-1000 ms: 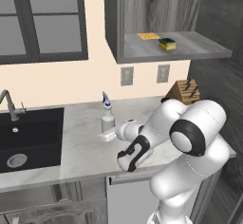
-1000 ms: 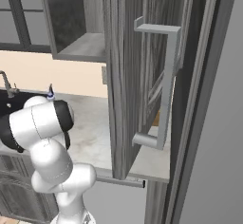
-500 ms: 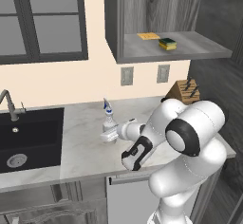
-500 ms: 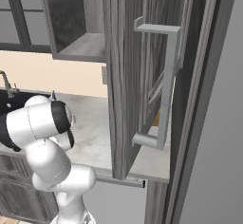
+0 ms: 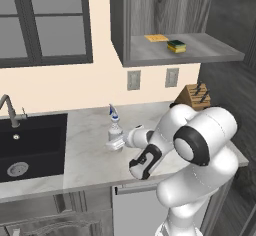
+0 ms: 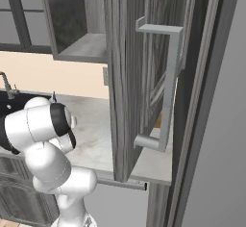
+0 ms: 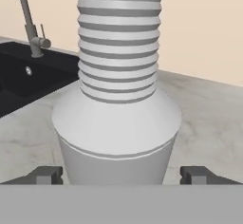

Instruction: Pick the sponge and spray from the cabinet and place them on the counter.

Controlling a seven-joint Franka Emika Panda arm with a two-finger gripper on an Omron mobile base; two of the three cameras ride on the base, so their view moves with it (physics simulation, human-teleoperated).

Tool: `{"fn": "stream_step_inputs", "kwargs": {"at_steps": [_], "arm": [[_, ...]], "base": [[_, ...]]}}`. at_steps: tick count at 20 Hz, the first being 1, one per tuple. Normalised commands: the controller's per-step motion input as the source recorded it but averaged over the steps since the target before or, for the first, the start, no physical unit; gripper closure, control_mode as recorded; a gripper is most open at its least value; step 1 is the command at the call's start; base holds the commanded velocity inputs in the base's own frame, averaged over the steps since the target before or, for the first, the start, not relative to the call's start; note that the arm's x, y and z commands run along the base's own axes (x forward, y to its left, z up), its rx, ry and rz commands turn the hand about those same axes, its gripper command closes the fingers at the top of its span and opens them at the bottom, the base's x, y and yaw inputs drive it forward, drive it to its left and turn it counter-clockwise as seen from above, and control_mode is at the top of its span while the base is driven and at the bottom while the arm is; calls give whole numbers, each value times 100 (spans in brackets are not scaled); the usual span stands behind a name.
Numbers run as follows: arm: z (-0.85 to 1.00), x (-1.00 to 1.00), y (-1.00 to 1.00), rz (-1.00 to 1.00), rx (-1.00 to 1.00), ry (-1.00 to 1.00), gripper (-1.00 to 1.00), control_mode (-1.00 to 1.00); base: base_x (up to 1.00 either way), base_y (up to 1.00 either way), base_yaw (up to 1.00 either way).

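The spray [image 5: 115, 128], a pale bottle with a blue-tipped trigger, stands upright on the counter [image 5: 85, 152] right of the sink. My gripper [image 5: 114, 144] is low at its base, open. In the hand view the spray [image 7: 118, 99] is very close, and my gripper [image 7: 121, 175] has one fingertip on each side of its base, with a small gap on either side. The sponge [image 5: 176, 46], yellow with a green top, lies on the shelf of the open cabinet [image 5: 200, 55].
A thin yellow cloth [image 5: 156, 38] lies beside the sponge. The black sink [image 5: 30, 145] and faucet [image 5: 10, 111] are at the left, and a knife block [image 5: 192, 96] stands by the back wall. The open cabinet door [image 6: 139, 77] hangs close on the right.
The jaws have spread apart and let go of the spray, which stays standing on the counter. The arm has barely shifted.
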Motion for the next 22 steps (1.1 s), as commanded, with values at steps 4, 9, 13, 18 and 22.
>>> {"fn": "stream_step_inputs", "kwargs": {"at_steps": [4, 9, 13, 18, 22], "arm": [[-3, -7, -3, 0, -2, 2, -100, -100], [10, -9, -9, 0, -1, 2, -100, -100], [20, -8, -16, 0, 0, 4, -100, -100], [19, -13, -15, -1, -3, 6, -100, -100], [15, -13, -16, -3, -7, 10, -100, -100]], "base": [[0, 0, 0], [0, 0, 0], [0, 0, 0], [0, 0, 0], [0, 0, 0]]}}
